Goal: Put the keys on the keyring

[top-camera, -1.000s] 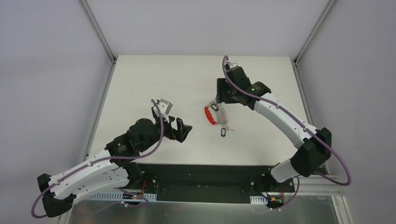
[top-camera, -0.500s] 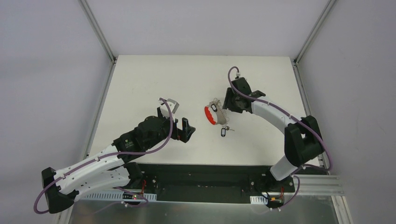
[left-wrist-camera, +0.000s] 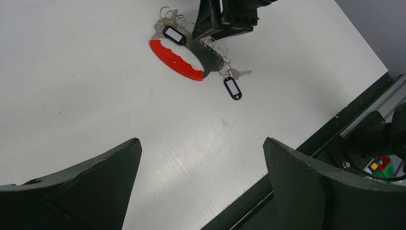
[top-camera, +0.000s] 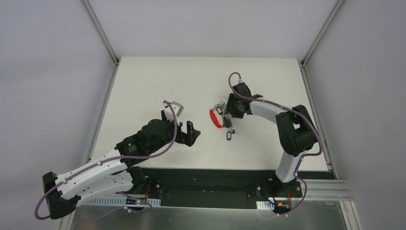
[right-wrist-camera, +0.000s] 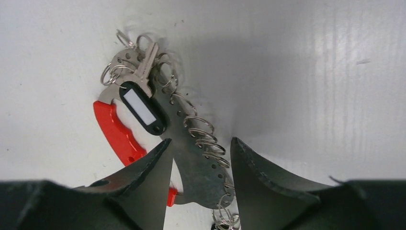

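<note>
The keyring (top-camera: 218,118) lies on the white table: a red crescent tag (right-wrist-camera: 115,132), a grey curved strap (right-wrist-camera: 201,163) and thin wire loops. One silver key with a black label (right-wrist-camera: 142,110) hangs at its far end. A small black-headed key (top-camera: 229,135) lies by its near end, also in the left wrist view (left-wrist-camera: 232,88). My right gripper (top-camera: 230,113) is down on the keyring; its narrowly open fingers (right-wrist-camera: 198,141) straddle the strap. My left gripper (top-camera: 179,123) is wide open and empty (left-wrist-camera: 201,140), left of the keyring.
The table's front edge with a black rail (left-wrist-camera: 335,120) runs close to my left gripper's right finger. Metal frame posts (top-camera: 100,33) stand at the back corners. The right arm (top-camera: 287,120) folds back over the table's right side.
My right gripper has come down and toward the keyring, and its fingers now straddle the strap. The left arm shifted slightly forward early on, then held still.
</note>
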Controlling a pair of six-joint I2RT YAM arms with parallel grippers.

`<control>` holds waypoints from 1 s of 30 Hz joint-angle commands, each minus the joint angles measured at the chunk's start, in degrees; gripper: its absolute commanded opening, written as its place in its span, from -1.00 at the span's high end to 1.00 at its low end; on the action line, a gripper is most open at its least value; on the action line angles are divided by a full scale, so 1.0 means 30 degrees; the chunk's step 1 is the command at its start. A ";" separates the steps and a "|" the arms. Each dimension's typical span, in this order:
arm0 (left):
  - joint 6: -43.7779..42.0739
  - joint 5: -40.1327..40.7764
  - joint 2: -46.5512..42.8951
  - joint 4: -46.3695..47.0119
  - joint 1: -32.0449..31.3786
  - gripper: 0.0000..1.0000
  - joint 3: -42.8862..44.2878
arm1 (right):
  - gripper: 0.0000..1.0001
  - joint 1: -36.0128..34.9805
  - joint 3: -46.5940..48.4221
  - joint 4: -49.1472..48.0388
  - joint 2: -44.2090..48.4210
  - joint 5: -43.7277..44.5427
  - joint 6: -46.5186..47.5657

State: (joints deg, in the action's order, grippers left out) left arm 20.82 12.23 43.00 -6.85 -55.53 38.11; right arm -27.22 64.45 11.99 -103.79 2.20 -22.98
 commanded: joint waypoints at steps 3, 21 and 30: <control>0.0179 0.0062 0.0172 -0.0261 -0.0107 -0.99 0.0911 | 0.00 -0.1183 0.0288 -0.1230 -0.0792 -0.1510 -0.1210; -0.0053 0.0038 0.0020 -0.0526 -0.0095 -0.99 0.1407 | -0.16 -0.3058 0.0375 0.1225 0.5266 0.2550 -0.0368; -0.0552 0.0620 0.0100 -0.0879 -0.0095 -0.99 0.2237 | -0.98 -0.3088 0.0399 0.2468 0.9908 0.3334 0.0862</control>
State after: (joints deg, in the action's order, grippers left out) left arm 20.18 12.53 43.86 -9.72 -55.53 41.78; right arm -36.47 65.19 16.12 -77.95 9.74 -22.39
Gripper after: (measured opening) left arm 0.996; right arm 0.969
